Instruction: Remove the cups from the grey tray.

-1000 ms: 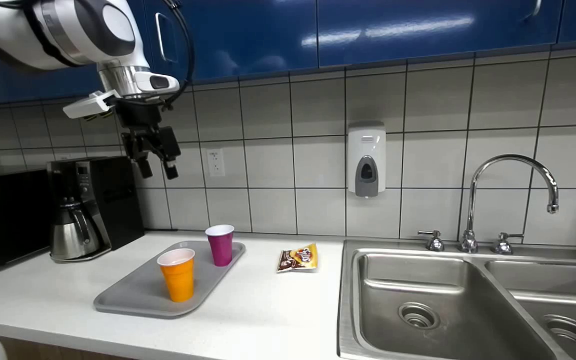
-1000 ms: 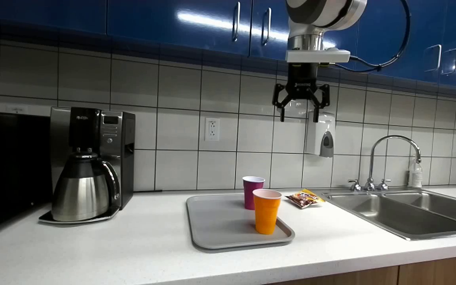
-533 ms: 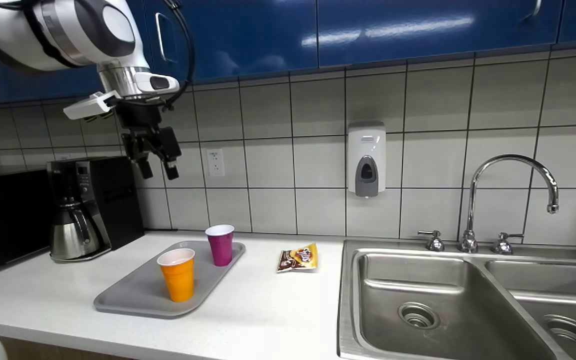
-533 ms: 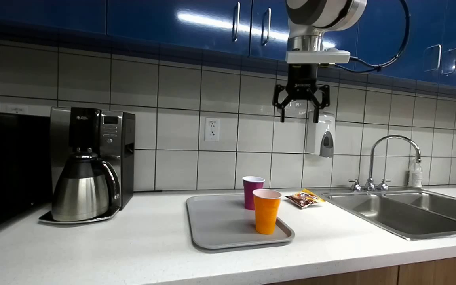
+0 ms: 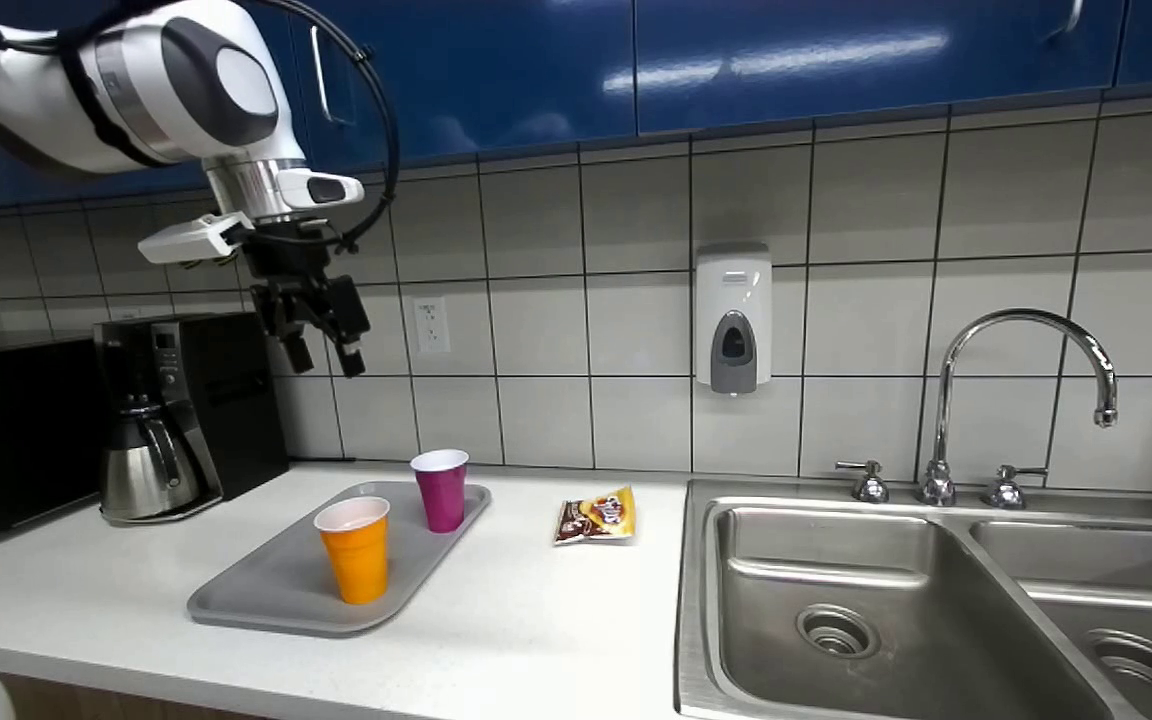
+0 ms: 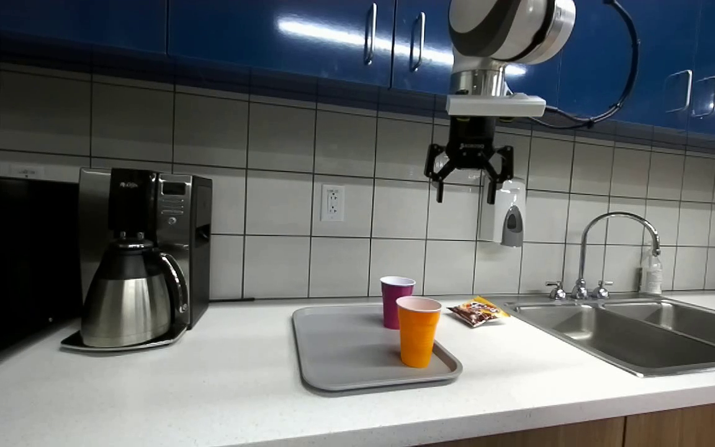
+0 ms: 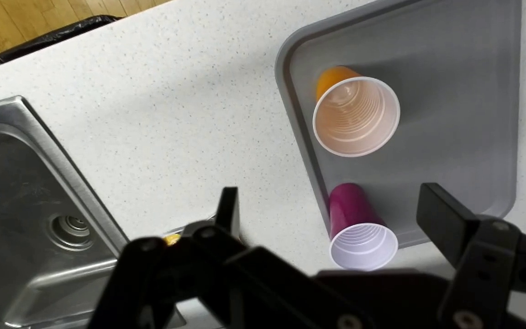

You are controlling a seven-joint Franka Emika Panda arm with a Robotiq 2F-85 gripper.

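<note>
The black two-finger claw [image 6: 465, 197] hangs spread and empty. Well below, the orange plastic tumbler [image 5: 356, 550] and smaller magenta plastic tumbler [image 5: 442, 495] stand upright on the rectangular grey tray [image 6: 345, 347]. Descent is probably required; the wrist view places the magenta tumbler within the claw's gap.

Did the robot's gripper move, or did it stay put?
Yes, down: in an exterior view, the gripper now reaches level with the middle of the wall outlet; before, it reached only near the outlet's top.
</note>
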